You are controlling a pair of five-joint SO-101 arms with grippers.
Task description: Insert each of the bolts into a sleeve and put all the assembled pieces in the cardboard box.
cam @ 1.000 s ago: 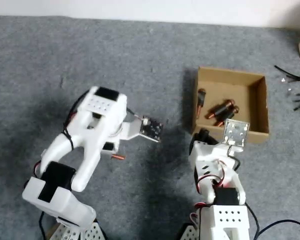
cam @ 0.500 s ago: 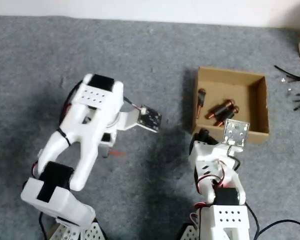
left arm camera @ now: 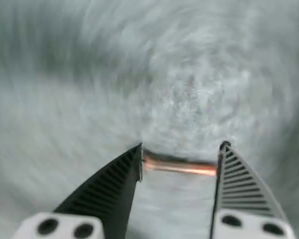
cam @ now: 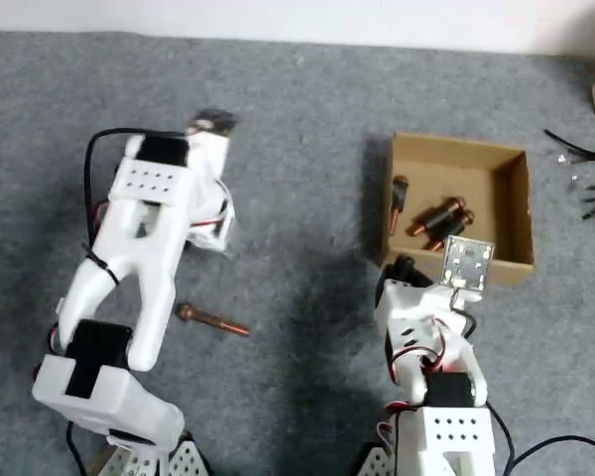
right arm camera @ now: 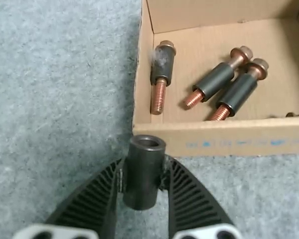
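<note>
Just outside the near wall of the cardboard box (right arm camera: 214,139), the right jaws clamp an upright sleeve (right arm camera: 142,172). Three sleeved bolts (right arm camera: 217,82) lie inside the box. Well away from it, a bare bolt (cam: 211,320) lies on the grey carpet (cam: 307,99), framed by the left jaws, which stand wide.

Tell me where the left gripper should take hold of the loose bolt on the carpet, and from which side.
Grip the bolt on its shank close to the flanged head, coming straight down from above with the jaws across its length. It lies flat on the carpet, and that hold probably leaves the tip free for the sleeve.
</note>
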